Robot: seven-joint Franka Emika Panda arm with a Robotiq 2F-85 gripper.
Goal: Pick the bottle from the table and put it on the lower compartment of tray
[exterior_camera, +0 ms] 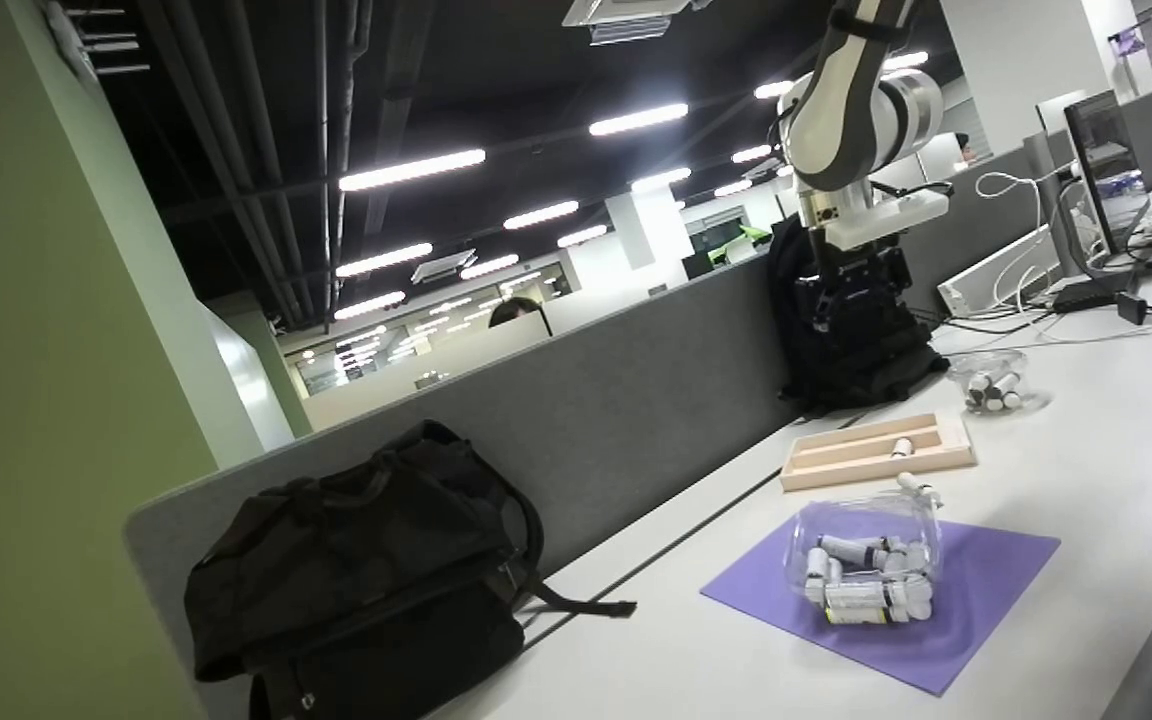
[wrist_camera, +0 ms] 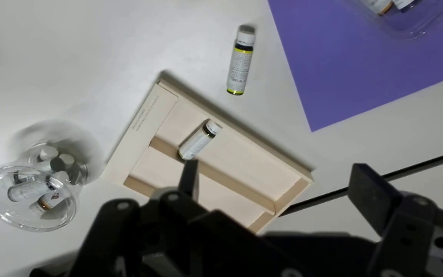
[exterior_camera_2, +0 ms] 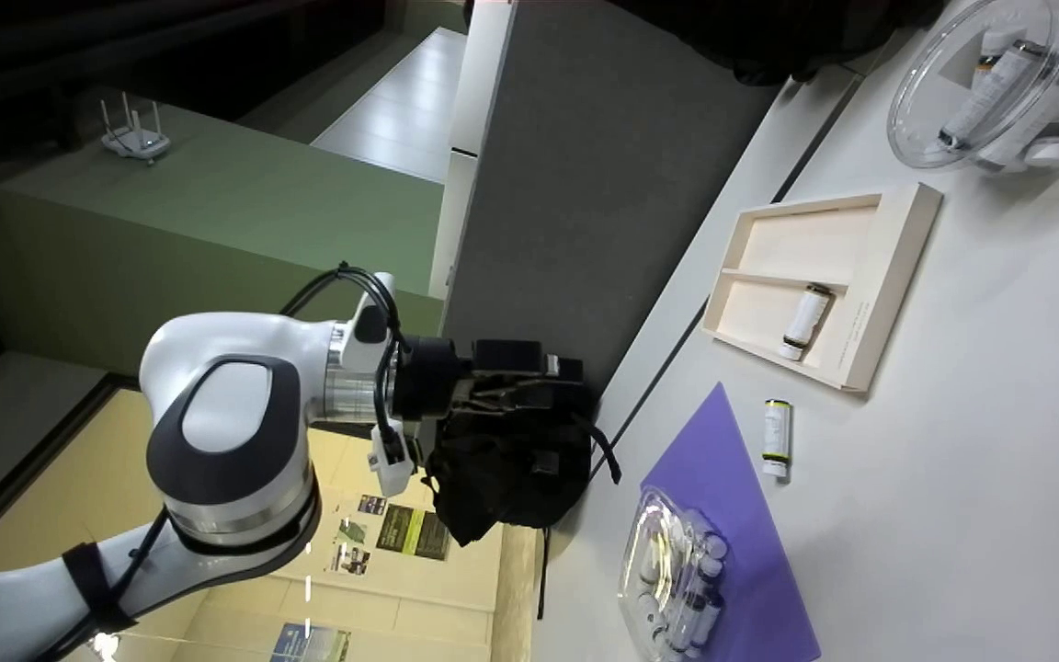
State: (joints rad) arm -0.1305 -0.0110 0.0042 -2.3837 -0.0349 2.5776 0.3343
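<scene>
A small white-capped bottle with a white label and yellow bands lies on its side on the white table (exterior_camera_2: 952, 478); the bottle shows in both exterior views (exterior_camera: 919, 488) (exterior_camera_2: 777, 439) and the wrist view (wrist_camera: 240, 63). Beside it is the light wooden tray (exterior_camera: 876, 474) (exterior_camera_2: 893, 285) (wrist_camera: 137, 130), split by a thin wall into two long compartments. Another bottle (exterior_camera: 902, 448) (exterior_camera_2: 806, 320) (wrist_camera: 196, 143) lies in the compartment nearer the loose bottle. My gripper (wrist_camera: 278, 186) is open and empty, high above the table; it shows in both exterior views (exterior_camera: 856, 295) (exterior_camera_2: 534, 377).
A clear container of bottles (exterior_camera: 861, 560) stands on the purple mat (exterior_camera: 986, 570). A clear bowl of bottles (exterior_camera: 991, 385) (wrist_camera: 31, 196) stands on the tray's far side from the mat. A grey divider panel (exterior_camera: 656, 370) and black backpacks (exterior_camera: 366, 570) line the table's edge.
</scene>
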